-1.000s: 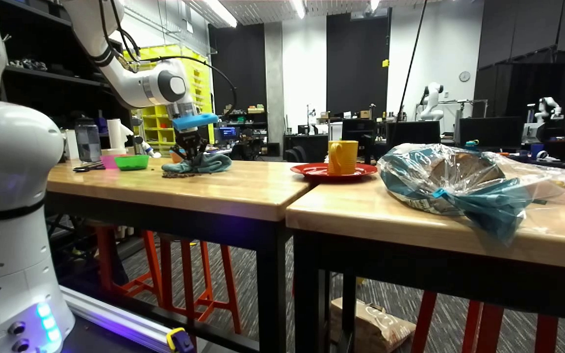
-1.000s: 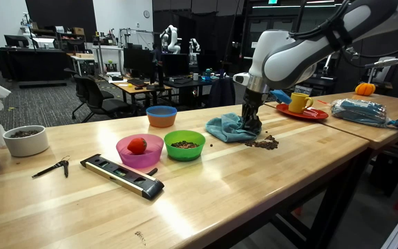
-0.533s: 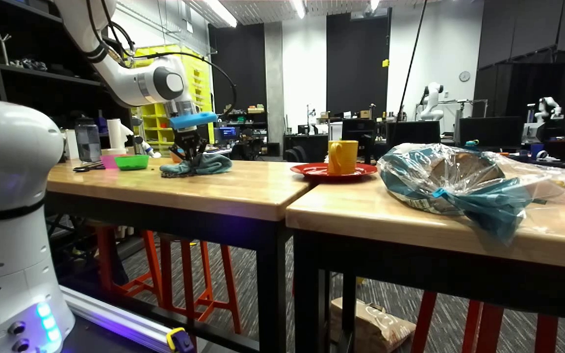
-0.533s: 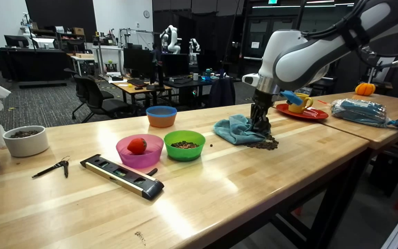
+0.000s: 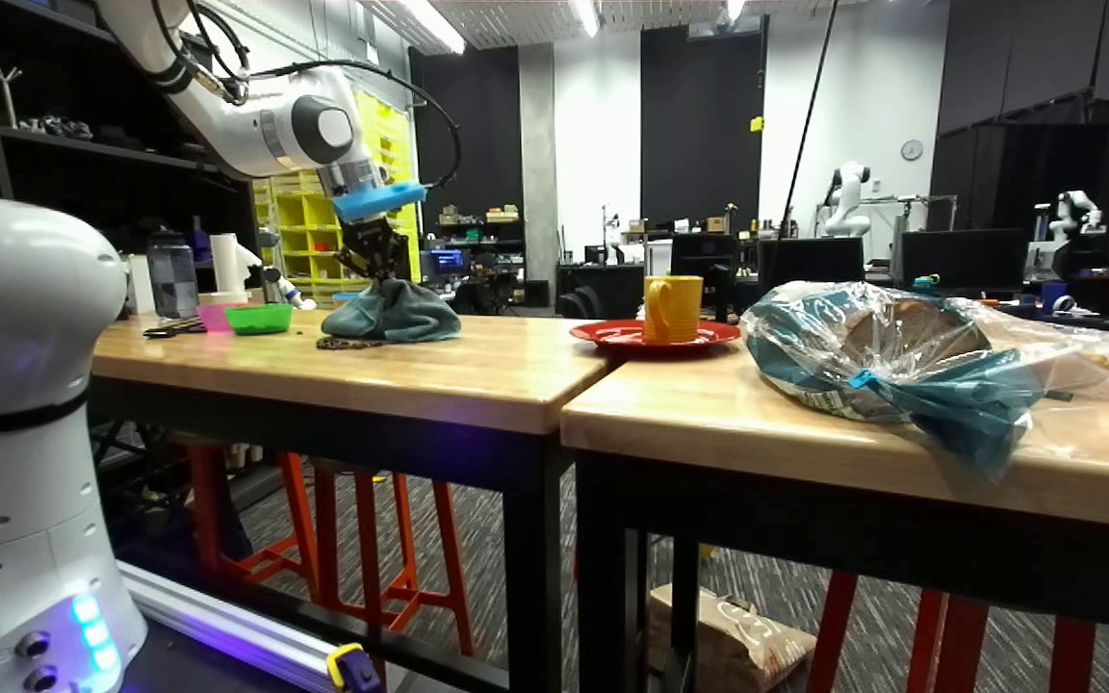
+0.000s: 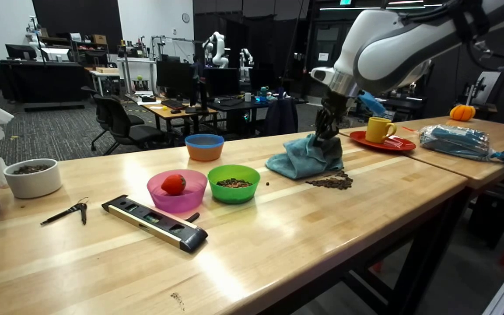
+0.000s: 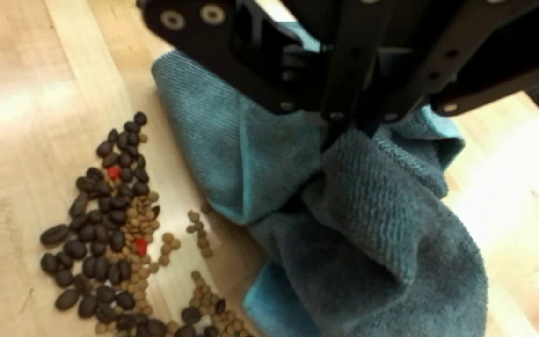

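My gripper [image 7: 350, 133] comes in from the top of the wrist view, with its fingers close together and pinched on a bunched blue-grey towel [image 7: 367, 224]. In both exterior views the gripper [image 5: 387, 276] [image 6: 323, 139] holds the towel [image 5: 399, 316] [image 6: 301, 158] by its top, so it stands up like a tent. The towel's lower folds still rest on the wooden table. A loose pile of dark beans and small tan lentils with red bits [image 7: 105, 224] lies beside the towel; the pile also shows in an exterior view [image 6: 334, 181]. The fingertips are partly hidden by cloth.
A green bowl [image 6: 234, 192] with beans and a pink bowl [image 6: 177, 201] with a strawberry stand nearby. An orange bowl [image 6: 204, 153] is behind them. A level [image 6: 155, 223] lies in front. A yellow mug [image 6: 379, 130] sits on a red plate [image 6: 403, 145] beyond the gripper.
The gripper first moved with the towel toward and over the bean pile, then rose and tilted. The towel's middle is now lifted, and more of the pile shows again.
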Controlling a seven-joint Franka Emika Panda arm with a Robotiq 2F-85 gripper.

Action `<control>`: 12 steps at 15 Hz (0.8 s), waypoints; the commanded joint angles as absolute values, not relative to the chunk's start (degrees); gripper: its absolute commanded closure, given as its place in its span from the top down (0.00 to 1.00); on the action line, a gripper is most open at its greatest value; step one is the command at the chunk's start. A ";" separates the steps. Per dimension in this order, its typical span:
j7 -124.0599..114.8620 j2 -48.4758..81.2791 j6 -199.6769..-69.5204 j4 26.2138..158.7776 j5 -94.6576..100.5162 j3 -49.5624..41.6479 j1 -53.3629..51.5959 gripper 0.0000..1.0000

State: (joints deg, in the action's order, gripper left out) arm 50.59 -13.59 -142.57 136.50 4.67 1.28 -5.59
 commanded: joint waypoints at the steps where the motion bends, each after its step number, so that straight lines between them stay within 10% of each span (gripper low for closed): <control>1: 52.19 -17.91 -142.52 135.88 2.06 -0.12 -7.08 0.02; 12: 42.70 -24.88 -147.59 133.71 9.28 -0.72 -3.88 0.02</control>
